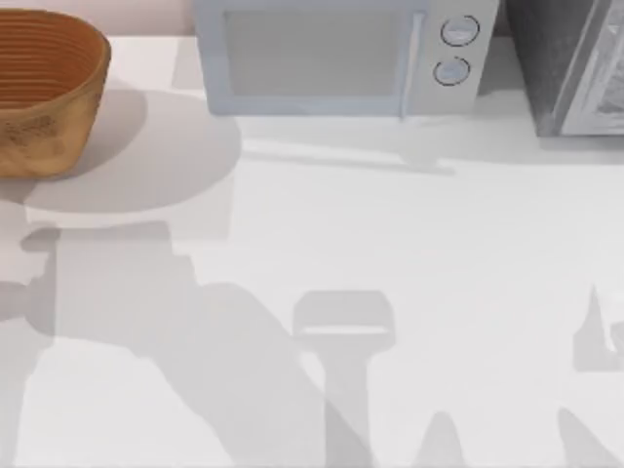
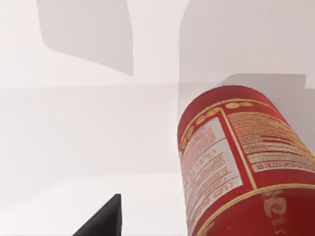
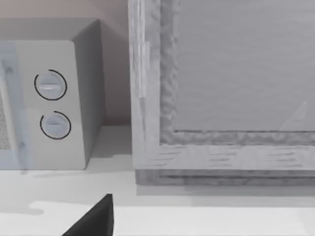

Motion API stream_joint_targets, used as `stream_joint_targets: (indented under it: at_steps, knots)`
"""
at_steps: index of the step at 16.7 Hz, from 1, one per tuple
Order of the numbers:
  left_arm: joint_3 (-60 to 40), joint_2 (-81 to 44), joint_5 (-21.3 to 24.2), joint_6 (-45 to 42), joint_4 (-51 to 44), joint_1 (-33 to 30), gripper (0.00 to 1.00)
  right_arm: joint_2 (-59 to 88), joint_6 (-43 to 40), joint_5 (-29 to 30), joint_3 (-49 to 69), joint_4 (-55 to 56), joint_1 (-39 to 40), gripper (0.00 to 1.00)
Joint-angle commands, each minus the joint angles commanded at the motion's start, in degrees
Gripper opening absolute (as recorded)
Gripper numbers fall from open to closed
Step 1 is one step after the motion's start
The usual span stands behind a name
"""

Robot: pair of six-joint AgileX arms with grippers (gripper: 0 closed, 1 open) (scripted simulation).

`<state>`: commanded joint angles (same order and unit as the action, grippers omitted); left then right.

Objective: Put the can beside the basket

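The can (image 2: pixel 241 162), red with gold bands and a white printed label, looms close in the left wrist view. Its far end meets the white table and throws a grey shadow behind it. My left gripper (image 2: pixel 162 230) is right beside the can and open; one dark fingertip (image 2: pixel 106 219) shows, clear of the can, and the can covers the other side. The basket (image 1: pixel 44 93), round tan wicker with a ribbed orange inside, stands at the table's far left corner in the top view. My right gripper (image 3: pixel 157 231) is open and holds nothing, with one dark fingertip (image 3: pixel 96 219) facing the back wall.
A white microwave (image 1: pixel 336 54) with two round knobs (image 1: pixel 455 49) stands at the back centre, also in the right wrist view (image 3: pixel 49 98). A grey framed cabinet (image 1: pixel 575 63) fills the back right corner. Arm shadows lie across the white table (image 1: pixel 409 244).
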<state>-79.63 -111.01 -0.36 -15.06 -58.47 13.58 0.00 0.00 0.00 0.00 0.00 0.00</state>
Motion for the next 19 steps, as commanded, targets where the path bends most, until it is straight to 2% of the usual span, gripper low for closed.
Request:
stream_joint_targets:
  at_steps: [4, 11, 19]
  knots:
    - [0.0, 0.0, 0.0, -0.1, 0.0, 0.2, 1.00, 0.0, 0.0, 0.0, 0.0, 0.0, 0.0, 1.00]
    - [-3.7, 2.0, 0.7, -3.9, -2.9, 7.3, 1.00, 0.0, 0.0, 0.0, 0.0, 0.0, 0.0, 1.00]
    - [-6.6, 2.0, 0.0, 0.1, -8.6, 0.0, 1.00, 0.0, 0.0, 0.0, 0.0, 0.0, 0.0, 1.00]
